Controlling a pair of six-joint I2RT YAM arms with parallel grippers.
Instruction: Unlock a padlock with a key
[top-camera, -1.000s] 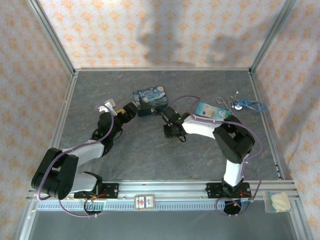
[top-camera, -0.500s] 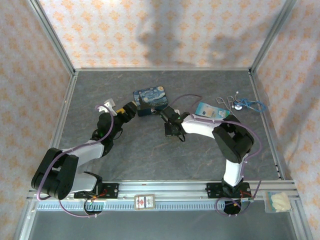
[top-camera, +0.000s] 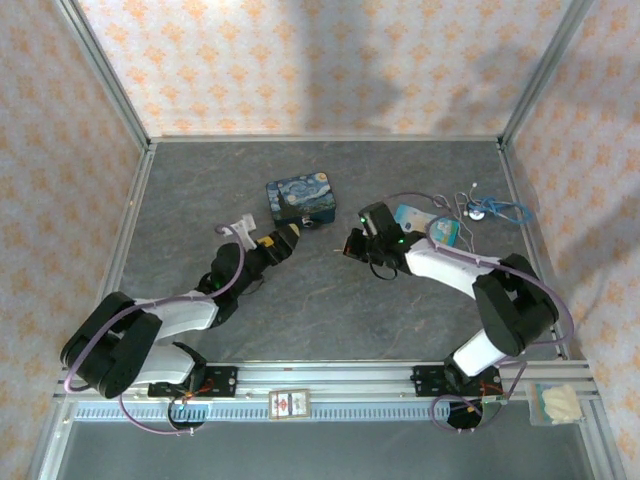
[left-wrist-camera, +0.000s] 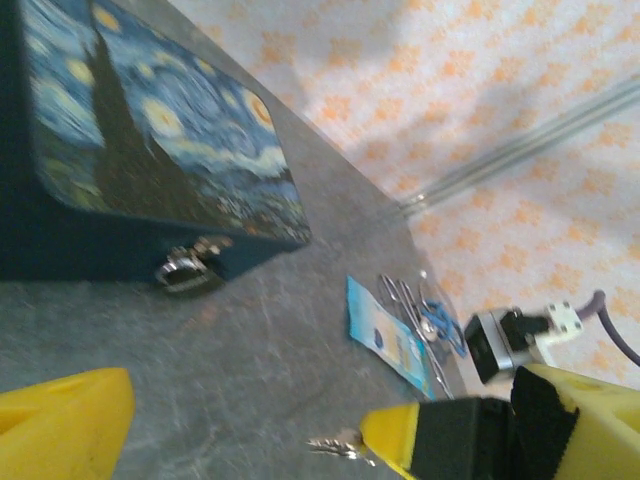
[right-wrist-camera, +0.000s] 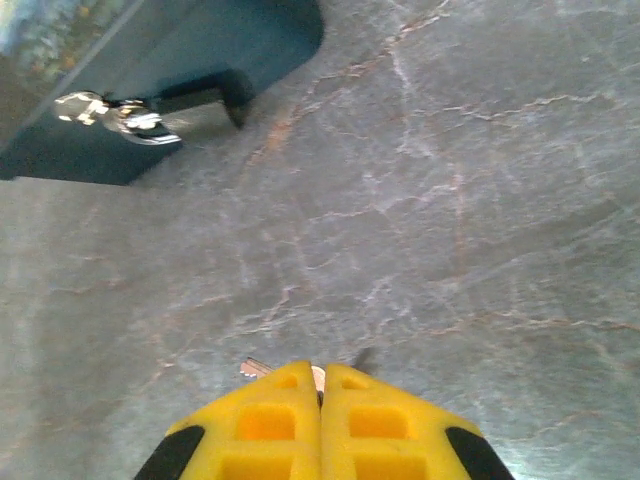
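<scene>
Your right end effector (right-wrist-camera: 320, 372) is pinched together on the key (right-wrist-camera: 252, 368), a little way out from the blue tin's (right-wrist-camera: 200, 50) front, and your left end effector (left-wrist-camera: 240, 430) is wide apart near that same front. The padlock (right-wrist-camera: 115, 113) hangs on the tin's front side. Take hold of the key in the right one with the left one, then bring the key tip slowly and straight into the padlock's hole.
</scene>
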